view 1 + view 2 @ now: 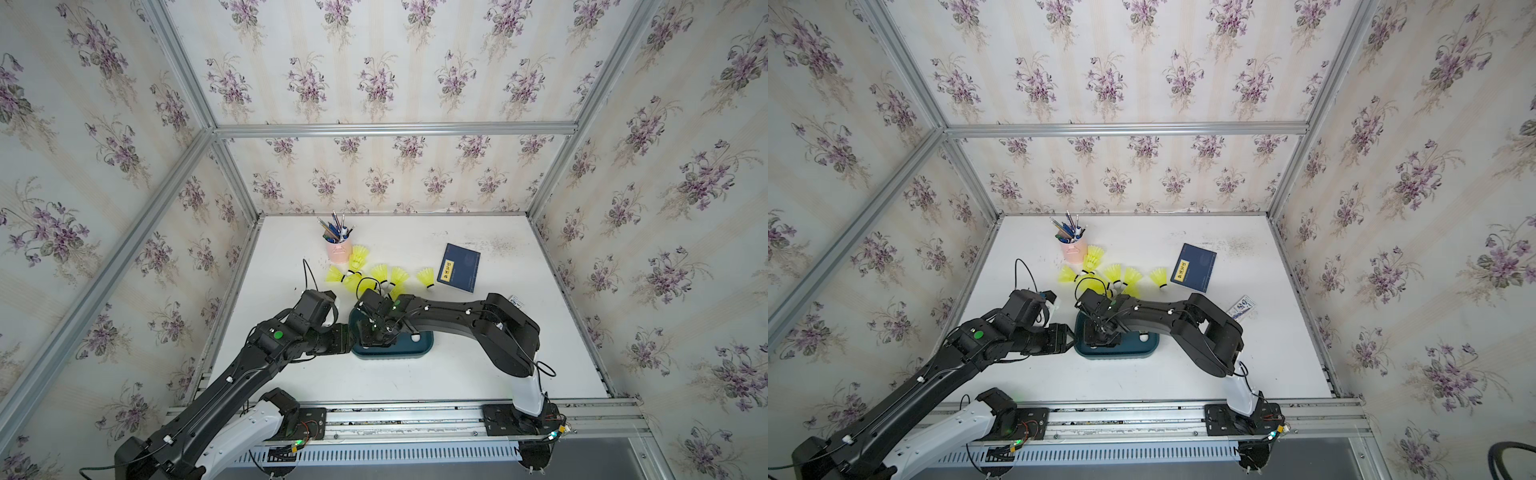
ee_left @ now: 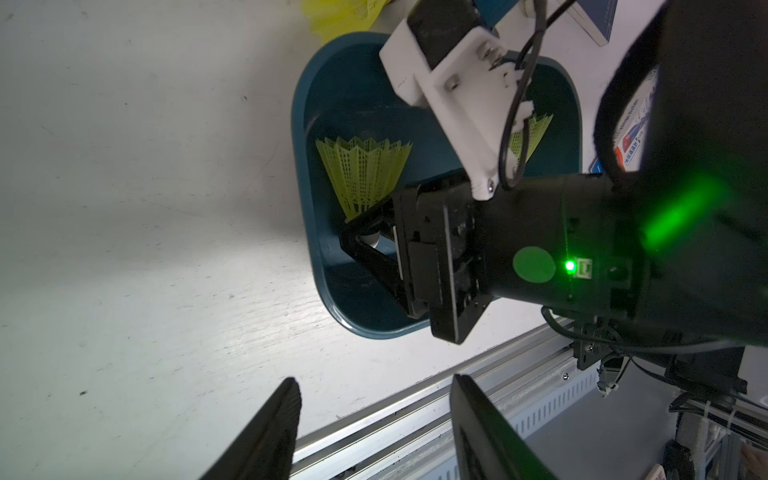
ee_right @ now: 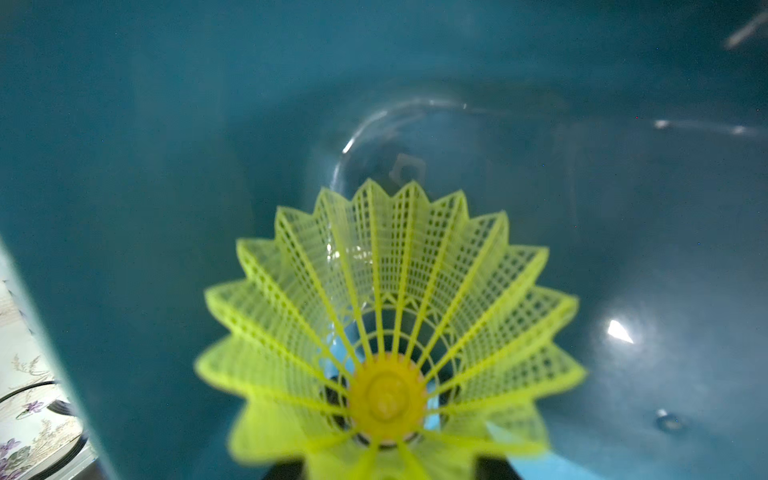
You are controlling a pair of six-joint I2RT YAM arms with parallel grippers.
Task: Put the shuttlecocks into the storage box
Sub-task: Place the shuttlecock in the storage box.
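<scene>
Table [image 1: 457, 374]: white.
Right end effector [image 2: 357, 237]: straddles shuttlecock [image 2: 363, 174] in box [image 2: 357, 299]; grip unclear; top views hide it.
Left end effector [image 2: 374, 380]: jaws apart, empty.

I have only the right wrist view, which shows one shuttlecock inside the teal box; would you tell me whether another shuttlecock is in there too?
Observer: Yes, a second shuttlecock lies in the storage box, towards its right end.
Operator: Thank you. How many are outside the box?
Observer: At least six loose shuttlecocks lie on the table, from the pink pen cup across to the navy book.
Operator: And where is the left gripper, if I may ask?
Observer: The left gripper is open and empty, beside the box's left end.
</scene>
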